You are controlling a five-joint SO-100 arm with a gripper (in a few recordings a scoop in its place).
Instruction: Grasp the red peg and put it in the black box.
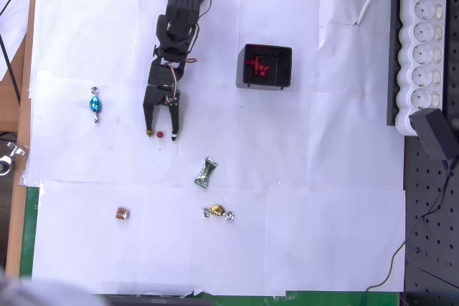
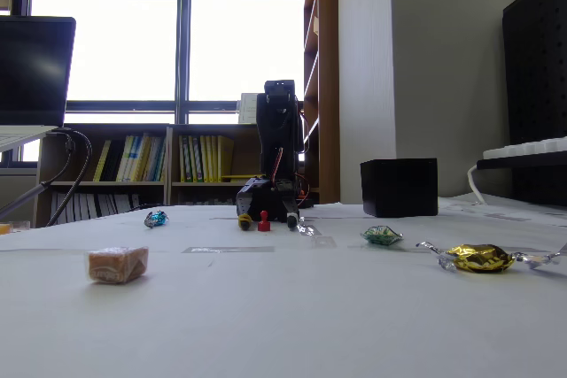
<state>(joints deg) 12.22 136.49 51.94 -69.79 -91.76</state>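
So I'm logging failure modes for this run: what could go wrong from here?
The red peg is tiny and stands upright between the open gripper fingertips; closing off-centre could tip or flick it away. The black box already holds red pegs, so a dropped peg might bounce off them.

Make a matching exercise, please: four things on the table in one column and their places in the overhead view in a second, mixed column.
Things:
1. red peg
2. blue candy
3. gold candy
4. black box

Places:
A. right of the arm, with red pieces inside
B. far left, alone on the paper
C. between the open gripper fingertips
D. lower middle, below the green candy

Pairs: 1-C, 2-B, 3-D, 4-A
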